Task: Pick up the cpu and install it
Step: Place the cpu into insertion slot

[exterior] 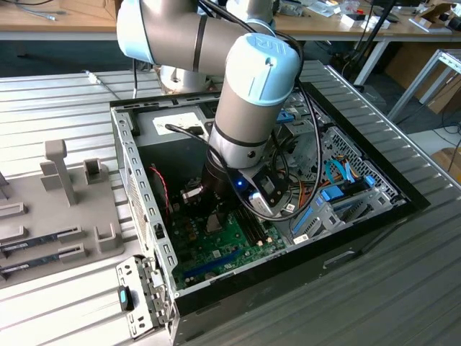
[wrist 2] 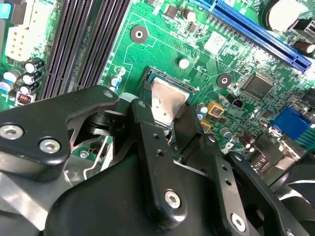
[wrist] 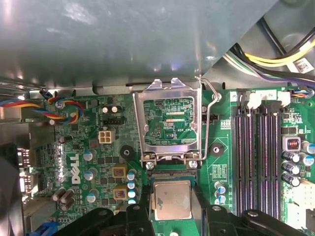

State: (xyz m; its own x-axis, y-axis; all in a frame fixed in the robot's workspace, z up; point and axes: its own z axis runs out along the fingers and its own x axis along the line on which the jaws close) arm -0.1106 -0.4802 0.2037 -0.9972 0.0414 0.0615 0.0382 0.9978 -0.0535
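The cpu [wrist: 172, 200] is a small square chip with a silver top and thin green edge. My gripper [wrist: 172, 209] is shut on it, one black finger [wrist: 143, 209] against each side. In the second wrist view the cpu [wrist 2: 167, 101] sits between the fingertips of the gripper [wrist 2: 166, 118], low over the socket opening on the green motherboard [wrist 2: 162, 44]. The socket's metal lid frame [wrist: 138, 123] is flipped open just beyond the chip, its wire lever [wrist: 210, 91] raised. In the exterior view the arm [exterior: 248, 108] reaches down into the open computer case [exterior: 137, 194], and the chip shows just below the arm's wrist.
Black memory slots [wrist: 256, 157] run beside the socket, with capacitors [wrist: 130, 189] on the other side. Coloured cable bundles [wrist: 275, 61] hang near the case wall. A long blue slot [wrist 2: 256, 34] crosses the board. A grey fixture [exterior: 65, 209] with memory sticks lies outside the case at the exterior view's left.
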